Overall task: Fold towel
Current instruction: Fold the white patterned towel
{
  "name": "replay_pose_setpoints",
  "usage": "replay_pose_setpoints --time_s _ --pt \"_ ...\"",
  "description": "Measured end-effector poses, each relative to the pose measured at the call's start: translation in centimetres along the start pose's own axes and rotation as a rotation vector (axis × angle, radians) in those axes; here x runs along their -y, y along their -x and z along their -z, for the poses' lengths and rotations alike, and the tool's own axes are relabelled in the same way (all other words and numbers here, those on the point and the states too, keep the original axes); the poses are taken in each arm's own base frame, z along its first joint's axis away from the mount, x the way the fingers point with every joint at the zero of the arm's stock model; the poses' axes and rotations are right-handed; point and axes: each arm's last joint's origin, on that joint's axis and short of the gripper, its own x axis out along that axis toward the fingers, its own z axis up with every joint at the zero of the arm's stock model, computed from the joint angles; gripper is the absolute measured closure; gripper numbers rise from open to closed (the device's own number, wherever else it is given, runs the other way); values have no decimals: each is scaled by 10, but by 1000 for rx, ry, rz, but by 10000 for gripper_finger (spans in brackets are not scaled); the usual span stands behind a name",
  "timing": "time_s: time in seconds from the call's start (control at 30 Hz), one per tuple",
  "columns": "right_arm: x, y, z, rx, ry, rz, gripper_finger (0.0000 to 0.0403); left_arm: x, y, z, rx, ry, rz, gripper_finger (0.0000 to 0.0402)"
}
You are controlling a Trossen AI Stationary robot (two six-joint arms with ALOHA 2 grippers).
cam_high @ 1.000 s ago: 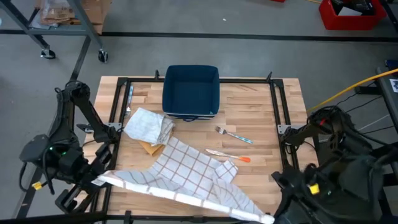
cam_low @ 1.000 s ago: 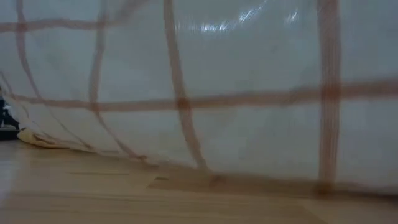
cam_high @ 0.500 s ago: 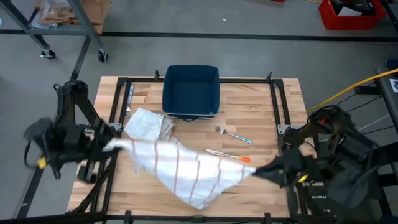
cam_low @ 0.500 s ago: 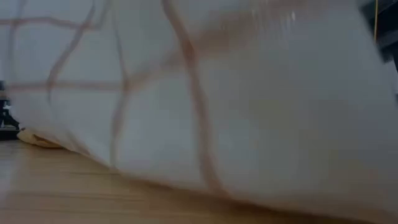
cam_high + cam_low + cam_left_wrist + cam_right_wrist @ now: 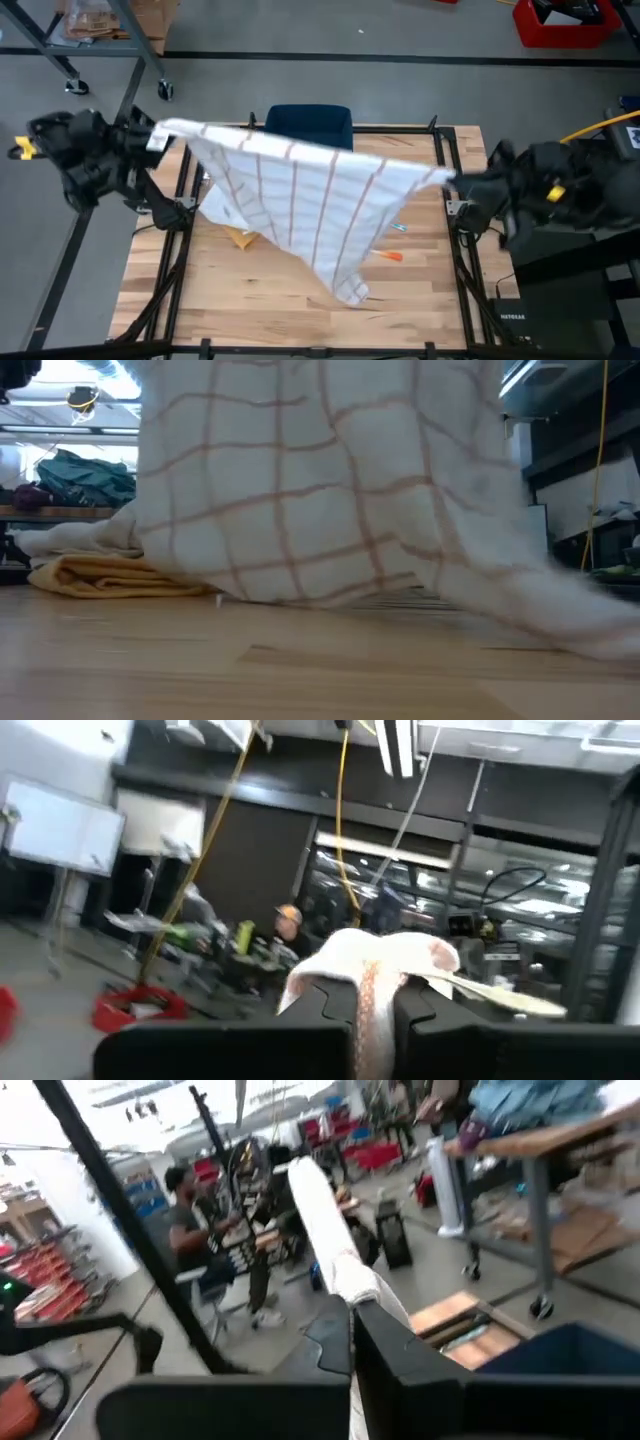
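Two sets of jaws, each clamped on a corner of the checked towel (image 5: 300,195): the left gripper (image 5: 150,135) pinches the far-left corner high off the bench's left edge, and the right gripper (image 5: 455,180) pinches the opposite corner at the right edge. In each wrist view a tuft of cloth (image 5: 370,960) pokes up between the closed fingers. Between them the top hem is pulled fairly taut, and the rest hangs in a loose triangle whose tip (image 5: 350,292) touches or nearly touches the bench (image 5: 250,310).

It looks light and limp, draping wherever unsupported, so I'd judge the corners the right hold. Beneath it lie a blue tray (image 5: 310,118), a folded yellow cloth (image 5: 110,575) and an orange-tipped utensil (image 5: 388,256) the hanging tip could snag.
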Motion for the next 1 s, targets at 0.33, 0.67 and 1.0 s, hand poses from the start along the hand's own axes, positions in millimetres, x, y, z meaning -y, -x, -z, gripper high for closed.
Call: replay_pose_setpoints --time_s 0.33,0.67,1.0 --pt "32 18 -49 134 91 57 401 -2 -22 -39 106 -181 -98 401" --pt "18 16 -49 153 86 -147 401 48 -34 -19 -32 -271 46 401" --pt "-22 -5 29 -257 49 -327 401 140 0 49 -207 -236 248 401"
